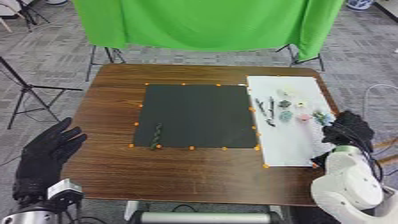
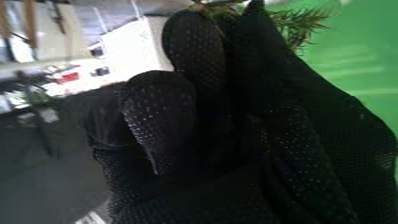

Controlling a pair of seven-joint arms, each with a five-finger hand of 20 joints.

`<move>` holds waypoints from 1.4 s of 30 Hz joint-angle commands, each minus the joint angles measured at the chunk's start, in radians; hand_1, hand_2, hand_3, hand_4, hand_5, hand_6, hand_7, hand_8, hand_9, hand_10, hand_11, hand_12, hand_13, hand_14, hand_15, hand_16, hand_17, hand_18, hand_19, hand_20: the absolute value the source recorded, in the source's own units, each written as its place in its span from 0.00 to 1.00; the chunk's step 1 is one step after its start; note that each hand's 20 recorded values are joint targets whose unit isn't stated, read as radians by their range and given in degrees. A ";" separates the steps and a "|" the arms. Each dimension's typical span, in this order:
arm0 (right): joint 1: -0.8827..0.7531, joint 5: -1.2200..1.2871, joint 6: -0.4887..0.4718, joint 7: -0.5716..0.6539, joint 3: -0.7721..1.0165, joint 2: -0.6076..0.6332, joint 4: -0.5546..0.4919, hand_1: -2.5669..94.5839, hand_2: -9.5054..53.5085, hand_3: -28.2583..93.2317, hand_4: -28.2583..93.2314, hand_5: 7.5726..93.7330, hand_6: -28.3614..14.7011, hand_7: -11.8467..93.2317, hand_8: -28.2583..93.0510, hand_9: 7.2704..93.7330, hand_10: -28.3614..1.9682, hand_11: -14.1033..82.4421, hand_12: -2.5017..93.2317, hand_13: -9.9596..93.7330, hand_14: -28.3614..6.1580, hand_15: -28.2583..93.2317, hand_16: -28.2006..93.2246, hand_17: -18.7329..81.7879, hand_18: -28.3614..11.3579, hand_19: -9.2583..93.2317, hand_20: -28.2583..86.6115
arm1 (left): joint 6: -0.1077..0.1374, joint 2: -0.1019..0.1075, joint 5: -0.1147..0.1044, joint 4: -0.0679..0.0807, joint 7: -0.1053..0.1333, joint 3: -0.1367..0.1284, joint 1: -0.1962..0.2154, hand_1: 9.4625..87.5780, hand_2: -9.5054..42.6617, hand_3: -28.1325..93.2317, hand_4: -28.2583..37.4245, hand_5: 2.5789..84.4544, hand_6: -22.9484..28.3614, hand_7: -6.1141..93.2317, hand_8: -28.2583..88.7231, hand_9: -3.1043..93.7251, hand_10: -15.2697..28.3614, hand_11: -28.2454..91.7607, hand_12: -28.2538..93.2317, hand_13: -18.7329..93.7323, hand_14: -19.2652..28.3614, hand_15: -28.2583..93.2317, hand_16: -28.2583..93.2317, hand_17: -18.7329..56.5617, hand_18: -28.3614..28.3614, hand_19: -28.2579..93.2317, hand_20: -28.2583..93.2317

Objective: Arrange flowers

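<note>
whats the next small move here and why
I'd probably bring the right hand, with the spiky green sprig against it, left toward the square black mat. A dark green twisted stem already lies there, while a small pink flower and others wait on the long white sheet. How firmly the sprig is held is unclear, so go gently.

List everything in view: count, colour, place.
Table: one, brown, centre
Mat: one, black, on table
Sheet: one, white, table's right
Flowers: several, mixed colours, on sheet
Stems: several, dark, on sheet
Twisted stem: one, green, mat's near left corner
Spiky sprig: one, green, against cloth
Markers: many, orange, around mat, sheet
Tripods: several, black, around table
Arms: two, white, near side
Left hand: one, black, table's left
Right hand: one, black, table's right
</note>
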 commanded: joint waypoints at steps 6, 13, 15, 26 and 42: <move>0.400 0.019 -0.084 -0.131 -0.234 -0.055 -0.018 0.55 0.00 0.92 0.00 0.95 0.58 0.30 0.35 0.95 0.52 0.54 0.31 0.89 0.54 0.84 0.37 0.60 0.00 1.00 0.73 | 0.021 0.013 -0.010 -0.012 0.008 -0.008 0.025 0.20 0.26 0.91 0.13 0.49 0.67 0.21 0.16 0.44 0.81 0.46 0.31 0.43 0.96 0.64 0.16 0.16 0.91 0.73 0.19; 0.637 0.030 -0.115 -0.176 -0.459 -0.216 0.064 0.55 0.00 0.92 0.00 0.95 0.58 0.29 0.36 0.95 0.52 0.54 0.31 0.89 0.54 0.85 0.38 0.60 0.00 1.00 0.74 | 0.017 0.000 -0.001 -0.016 -0.014 -0.023 0.025 0.20 0.26 0.91 0.13 0.49 0.67 0.21 0.16 0.44 0.81 0.46 0.31 0.43 0.97 0.64 0.16 0.16 0.91 0.73 0.19; 0.678 0.043 -0.143 -0.191 -0.500 -0.278 0.097 0.55 0.00 0.92 0.00 0.95 0.58 0.29 0.36 0.95 0.52 0.54 0.31 0.89 0.54 0.85 0.38 0.60 0.00 1.00 0.74 | 0.011 -0.002 0.005 -0.014 -0.028 -0.022 0.012 0.20 0.26 0.91 0.13 0.49 0.67 0.21 0.16 0.44 0.81 0.46 0.31 0.43 0.96 0.64 0.16 0.16 0.91 0.73 0.19; 0.767 0.080 -0.217 -0.243 -0.639 -0.489 0.239 0.55 0.00 0.92 0.00 0.96 0.58 0.29 0.36 0.95 0.52 0.55 0.31 0.89 0.53 0.85 0.38 0.60 0.00 1.00 0.75 | -0.010 0.020 0.014 0.005 -0.054 -0.002 -0.049 0.20 0.26 0.91 0.13 0.49 0.67 0.21 0.16 0.44 0.81 0.46 0.31 0.43 0.97 0.64 0.16 0.16 0.91 0.73 0.19; 0.697 0.142 -0.255 -0.209 -0.676 -0.588 0.315 0.54 0.00 0.93 0.00 0.95 0.58 0.29 0.36 0.95 0.51 0.55 0.31 0.88 0.52 0.85 0.38 0.59 0.00 1.00 0.75 | -0.050 0.015 0.024 0.032 -0.078 0.003 -0.107 0.20 0.26 0.91 0.13 0.49 0.67 0.22 0.16 0.44 0.81 0.46 0.31 0.43 0.97 0.64 0.16 0.17 0.91 0.73 0.19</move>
